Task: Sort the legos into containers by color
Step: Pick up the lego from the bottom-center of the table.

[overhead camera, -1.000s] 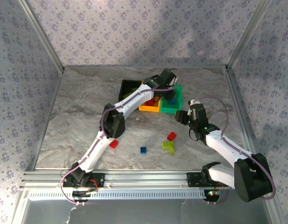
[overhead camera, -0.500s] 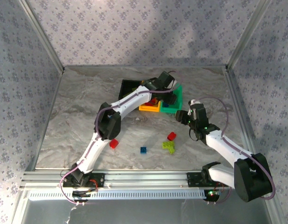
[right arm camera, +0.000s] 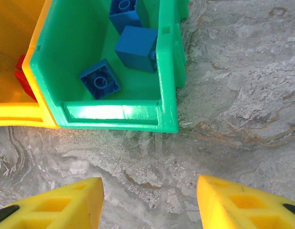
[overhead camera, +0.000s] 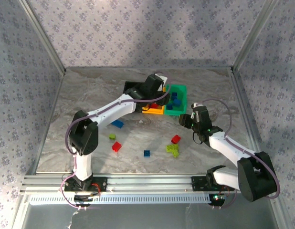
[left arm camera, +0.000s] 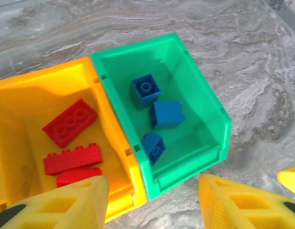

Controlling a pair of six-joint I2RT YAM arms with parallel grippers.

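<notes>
Nearest to the arm bases, loose studded plastic toy bricks lie on the grey marbled table [overhead camera: 80,105]. These are a red brick [overhead camera: 116,146], a small blue cube brick [overhead camera: 146,153], a lime green flat brick [overhead camera: 173,149] and, just behind it, a second red brick [overhead camera: 175,139]. A small lime green brick [overhead camera: 112,137] and a longer blue brick [overhead camera: 118,124] lie a little farther, to the left. A second ago the left arm covered this place. Now its elbow has swung out to the left, so both bricks show. The other bricks lie as before.

The right end effector [right arm camera: 150,200] hovers over bare table just in front of the green plastic bin [right arm camera: 169,71], almost where it was. Its yellow foam fingers [right arm camera: 57,205] stand apart and hold nothing.

Three rectangular open-top bins stand in a row, side against side. The green plastic bin, smooth and shiny, holds three blue bricks [left arm camera: 166,114]. The orange-yellow plastic bin [left arm camera: 23,90] holds three red bricks [left arm camera: 70,121]. The black plastic bin [overhead camera: 131,88] stands at the left, and I cannot tell what it contains. The left end effector [left arm camera: 154,200] has drawn back from the green plastic bin and hangs high above the orange-yellow and green bins. Its porous foam fingers are open, with nothing between them.
</notes>
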